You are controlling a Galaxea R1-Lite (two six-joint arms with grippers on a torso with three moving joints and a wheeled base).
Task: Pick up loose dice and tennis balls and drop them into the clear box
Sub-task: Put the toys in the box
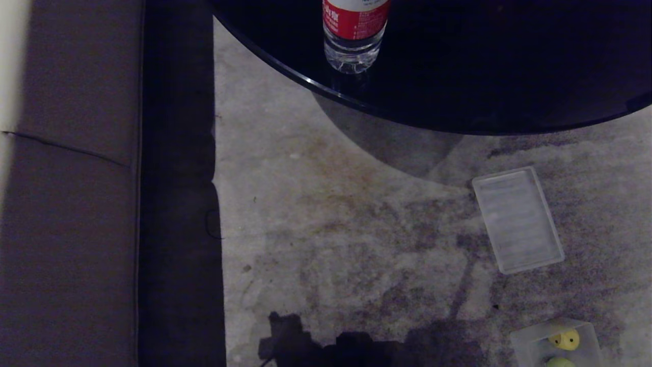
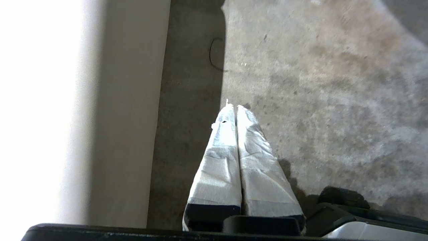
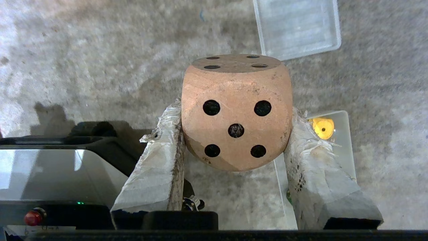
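Beige die: you have it off the carpet, pinched at its two side faces, five-pip face toward the wrist camera, which looks like a carry toward the clear box.
Clear box: just beyond the die, already holding a yellow die; the ribbed lid lies apart.
Right gripper: half spread, clamped on the beige die.
Left gripper: pressed together, empty, beside the sofa.

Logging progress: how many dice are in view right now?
2. A beige die is clamped in the right gripper; a yellow die lies in the clear box. Others may be hidden.
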